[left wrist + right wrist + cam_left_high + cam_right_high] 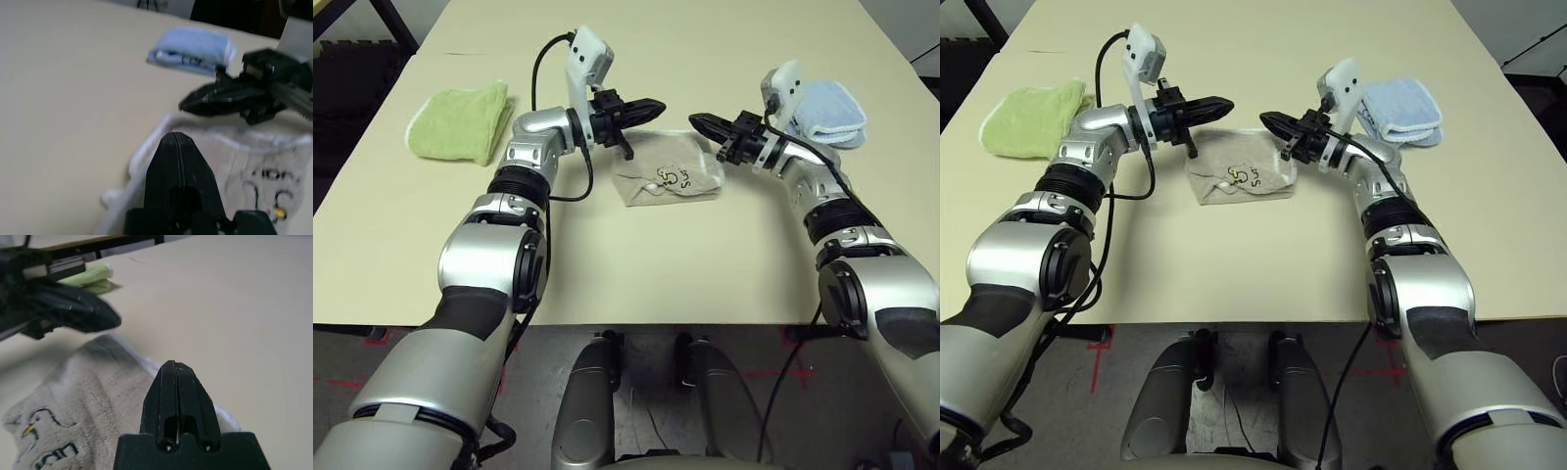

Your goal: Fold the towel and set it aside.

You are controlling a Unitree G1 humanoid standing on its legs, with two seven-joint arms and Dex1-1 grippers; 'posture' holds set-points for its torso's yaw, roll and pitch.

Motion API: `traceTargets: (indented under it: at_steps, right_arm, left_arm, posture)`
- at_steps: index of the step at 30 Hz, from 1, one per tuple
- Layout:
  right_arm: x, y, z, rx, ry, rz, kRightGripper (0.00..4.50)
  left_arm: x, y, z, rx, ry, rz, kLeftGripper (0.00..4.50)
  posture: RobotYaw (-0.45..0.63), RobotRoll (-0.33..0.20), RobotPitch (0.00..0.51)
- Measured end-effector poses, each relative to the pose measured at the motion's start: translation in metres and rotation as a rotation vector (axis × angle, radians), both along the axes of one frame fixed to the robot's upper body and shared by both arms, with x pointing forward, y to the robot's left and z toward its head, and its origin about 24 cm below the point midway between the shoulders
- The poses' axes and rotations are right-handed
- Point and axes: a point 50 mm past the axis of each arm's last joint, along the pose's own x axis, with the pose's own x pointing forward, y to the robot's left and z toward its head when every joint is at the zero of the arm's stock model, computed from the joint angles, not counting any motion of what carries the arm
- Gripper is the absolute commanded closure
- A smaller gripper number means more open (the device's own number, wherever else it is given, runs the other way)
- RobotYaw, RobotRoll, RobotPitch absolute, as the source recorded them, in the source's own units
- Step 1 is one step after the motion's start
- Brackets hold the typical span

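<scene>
The beige towel (672, 172) lies folded into a small rectangle at the table's middle, with dark embroidered lettering and white edging on top. My left gripper (654, 106) hovers shut and empty over its far left corner, pointing right. Facing it, my right gripper (695, 121) hangs shut and empty over the towel's far right corner. The two tips are a short gap apart. In the left wrist view the shut left gripper (177, 138) sits above the towel (254, 161). The right gripper (172, 366) in its own wrist view floats above the towel (83, 396) too.
A folded light green towel (462, 119) lies at the left of the table. A folded light blue towel (832, 112) lies at the right, just behind my right wrist. The table's (636, 264) near half is bare.
</scene>
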Motion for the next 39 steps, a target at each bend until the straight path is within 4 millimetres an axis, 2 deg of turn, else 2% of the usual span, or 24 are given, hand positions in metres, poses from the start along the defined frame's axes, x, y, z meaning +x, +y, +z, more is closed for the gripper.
traceTargets:
  at_steps: [6, 15, 17, 23, 27, 29, 33, 35, 37, 39]
  right_arm:
    - [0.002, 0.008, -0.012, -0.048, 0.036, -0.049, 4.50]
    - [0.002, 0.011, -0.031, -0.106, 0.074, -0.115, 4.50]
    - [0.001, 0.011, -0.033, -0.104, 0.069, -0.122, 4.50]
    - [0.000, 0.008, -0.031, -0.090, 0.052, -0.111, 4.50]
    - [-0.002, -0.001, -0.025, -0.025, 0.042, -0.049, 4.50]
    - [-0.004, -0.007, -0.013, 0.037, 0.000, 0.011, 4.50]
    - [-0.013, -0.029, 0.023, 0.106, -0.126, 0.133, 4.50]
    - [-0.022, -0.043, 0.034, 0.094, -0.163, 0.188, 4.50]
    - [-0.032, -0.057, 0.032, 0.069, -0.150, 0.223, 4.50]
    - [-0.042, -0.070, 0.022, 0.035, -0.088, 0.257, 4.50]
  left_arm:
    - [0.000, 0.004, -0.019, 0.047, 0.034, 0.051, 4.48]
    - [0.004, 0.007, -0.033, 0.063, 0.032, 0.203, 4.48]
    - [0.003, 0.008, -0.040, 0.065, 0.049, 0.211, 4.48]
    - [0.001, 0.017, -0.041, 0.079, 0.042, 0.166, 4.48]
    - [-0.002, 0.021, -0.037, 0.054, 0.038, 0.119, 4.48]
    - [-0.003, 0.022, -0.033, 0.017, 0.032, 0.076, 4.48]
    - [-0.006, 0.028, -0.004, -0.048, -0.053, -0.029, 4.48]
    - [-0.011, 0.034, 0.011, -0.056, -0.108, -0.099, 4.48]
    - [-0.016, 0.041, 0.019, -0.046, -0.143, -0.162, 4.48]
    - [-0.024, 0.050, 0.018, -0.007, -0.159, -0.231, 4.48]
  posture:
    - [0.08, 0.000, 0.258]
    - [0.09, 0.000, 0.263]
    - [0.07, 0.000, 0.263]
    - [0.06, 0.000, 0.249]
    - [0.06, 0.000, 0.244]
    - [0.06, 0.000, 0.242]
    - [0.05, 0.000, 0.242]
    - [0.05, 0.000, 0.243]
    - [0.05, 0.000, 0.243]
    - [0.06, 0.000, 0.242]
